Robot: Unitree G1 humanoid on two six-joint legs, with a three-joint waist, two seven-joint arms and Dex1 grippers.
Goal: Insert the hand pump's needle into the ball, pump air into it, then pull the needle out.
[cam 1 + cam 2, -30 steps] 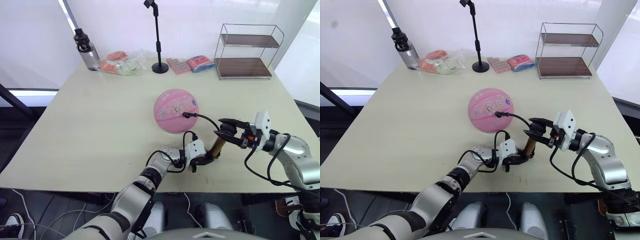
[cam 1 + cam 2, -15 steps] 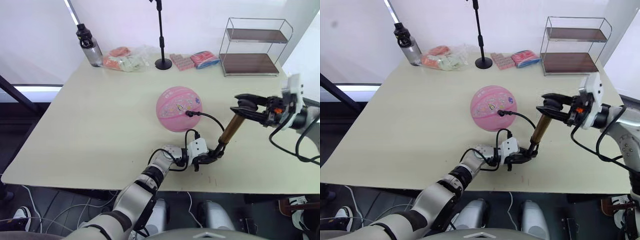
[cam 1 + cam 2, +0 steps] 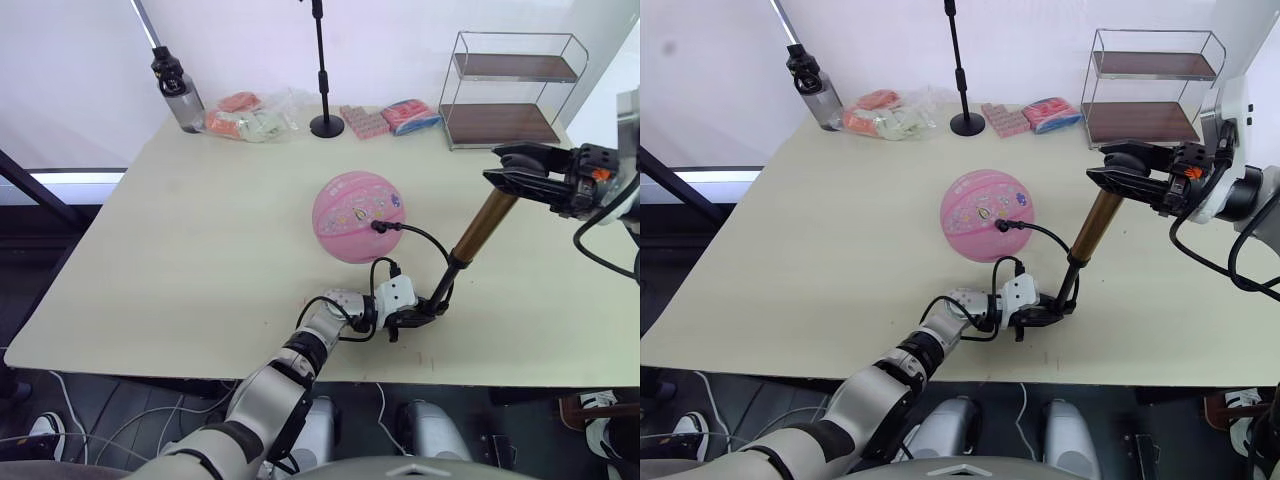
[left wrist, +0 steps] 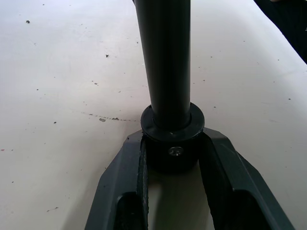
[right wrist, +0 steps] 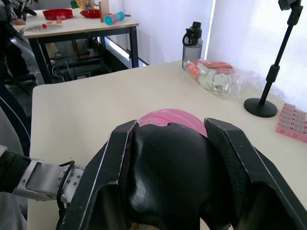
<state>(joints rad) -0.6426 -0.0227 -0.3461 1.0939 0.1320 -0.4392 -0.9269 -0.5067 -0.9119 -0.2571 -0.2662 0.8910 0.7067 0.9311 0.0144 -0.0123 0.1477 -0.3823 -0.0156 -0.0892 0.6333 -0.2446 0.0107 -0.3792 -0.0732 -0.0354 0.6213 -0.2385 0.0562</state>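
The ball (image 3: pixel 359 216) sits near the middle of the bench (image 3: pixel 180 250), with the thin black hose (image 3: pixel 425 240) running from its near right side, where the needle (image 3: pixel 373 226) meets the valve, in a loop down to the foot of the hand pump (image 3: pixel 470 245). The head views show the whole pump: it stands tilted, foot near the front edge of the bench and its gold barrel leaning up and to the right. The left wrist view gives what those views cannot: the left gripper (image 4: pixel 171 158) has its two black fingers clamped on either side of the pump's black bottom collar, with the dark rod rising from it over the speckled bench top. The right wrist view shows the right gripper (image 5: pixel 175 177) closed around the rounded black handle (image 5: pixel 172 177), the pink ball peeking out just beyond it, and farther off a water bottle (image 5: pixel 192 40), a bag of packets (image 5: pixel 216 76) and a stand base (image 5: pixel 260 106). Compared with a second ago, the right gripper has risen and moved out to the right, drawing the handle up so the barrel now sits high on the exposed rod; the left gripper stays on the foot and the ball has not shifted. A wire shelf (image 3: pixel 510 90) stands at the far right corner.
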